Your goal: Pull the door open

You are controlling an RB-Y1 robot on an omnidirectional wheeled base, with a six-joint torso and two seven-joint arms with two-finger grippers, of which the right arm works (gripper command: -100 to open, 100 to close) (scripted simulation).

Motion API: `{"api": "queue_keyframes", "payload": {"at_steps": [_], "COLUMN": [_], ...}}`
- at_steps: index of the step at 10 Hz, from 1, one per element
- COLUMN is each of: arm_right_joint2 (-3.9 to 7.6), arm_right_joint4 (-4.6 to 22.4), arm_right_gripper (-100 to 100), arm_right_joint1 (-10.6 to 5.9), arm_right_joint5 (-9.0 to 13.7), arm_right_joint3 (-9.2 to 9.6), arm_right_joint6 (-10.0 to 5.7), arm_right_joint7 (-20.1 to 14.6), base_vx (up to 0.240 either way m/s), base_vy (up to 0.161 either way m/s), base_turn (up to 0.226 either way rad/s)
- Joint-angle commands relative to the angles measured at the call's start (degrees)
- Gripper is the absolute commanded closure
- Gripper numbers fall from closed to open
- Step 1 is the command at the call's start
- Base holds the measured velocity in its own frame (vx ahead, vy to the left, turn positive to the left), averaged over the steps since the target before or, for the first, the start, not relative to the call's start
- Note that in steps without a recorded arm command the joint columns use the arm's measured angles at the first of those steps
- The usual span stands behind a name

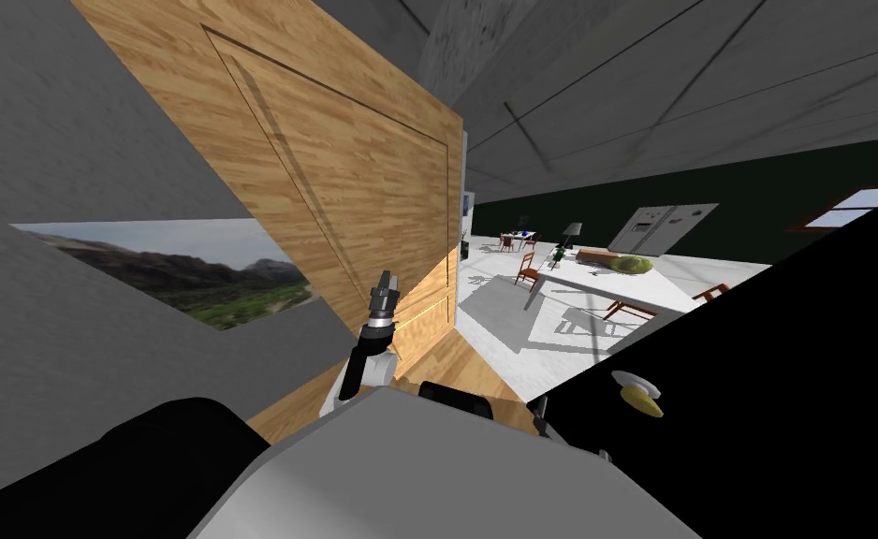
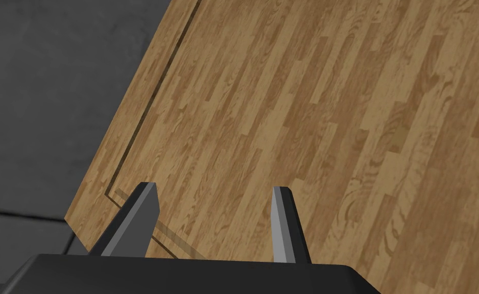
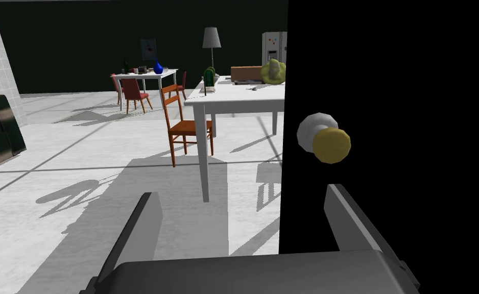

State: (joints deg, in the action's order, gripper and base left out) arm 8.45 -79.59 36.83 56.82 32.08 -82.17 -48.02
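Note:
A round yellow knob (image 3: 330,145) on a white collar sticks out of a flat black door leaf (image 3: 397,76), whose free edge runs straight down just beside the knob. My right gripper (image 3: 246,219) is open and short of the knob, which lies just beyond its finger (image 3: 346,214) on the leaf's side. The head view shows the same knob (image 1: 641,397) on the black leaf (image 1: 783,374). My left gripper (image 1: 386,292) is raised in front of a wooden panelled door (image 1: 353,196). In the left wrist view the left gripper (image 2: 213,219) is open, close to that wooden door (image 2: 310,117), with nothing between the fingers.
Past the black leaf's edge lies a room with a pale floor (image 3: 80,153), a white table (image 3: 233,97), an orange chair (image 3: 185,125), a lamp (image 3: 211,38) and a fridge (image 1: 666,227). A landscape picture (image 1: 175,267) hangs on the grey wall at my left.

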Motion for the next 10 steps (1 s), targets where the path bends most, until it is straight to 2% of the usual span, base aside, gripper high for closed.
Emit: {"api": "queue_keyframes", "payload": {"at_steps": [1,2,4,5,8,10], "arm_right_joint2": [-0.68,-0.68,-0.62,-0.62,-0.56,-0.56], "arm_right_joint4": [2.3,2.3,3.9,3.9,5.5,5.5], "arm_right_gripper": [-100,-100,-100,-100,-100,-100], "arm_right_joint1": [0.34,0.34,0.49,0.49,0.65,0.65], "arm_right_joint5": [1.1,1.1,2.8,2.8,4.4,4.4], "arm_right_joint3": [1.61,1.61,2.45,2.45,3.29,3.29], "arm_right_joint6": [-1.35,-1.35,-2.76,-2.76,-4.18,-4.18], "arm_right_joint7": [-1.0,-1.0,-2.3,-2.3,-3.6,-3.6], "base_vx": [0.061,0.039,0.044,0.032,0.024,0.019], "base_vy": [-0.053,-0.041,-0.05,-0.043,-0.039,-0.02], "base_turn": [0.113,0.03,0.085,0.048,0.065,0.014]}}
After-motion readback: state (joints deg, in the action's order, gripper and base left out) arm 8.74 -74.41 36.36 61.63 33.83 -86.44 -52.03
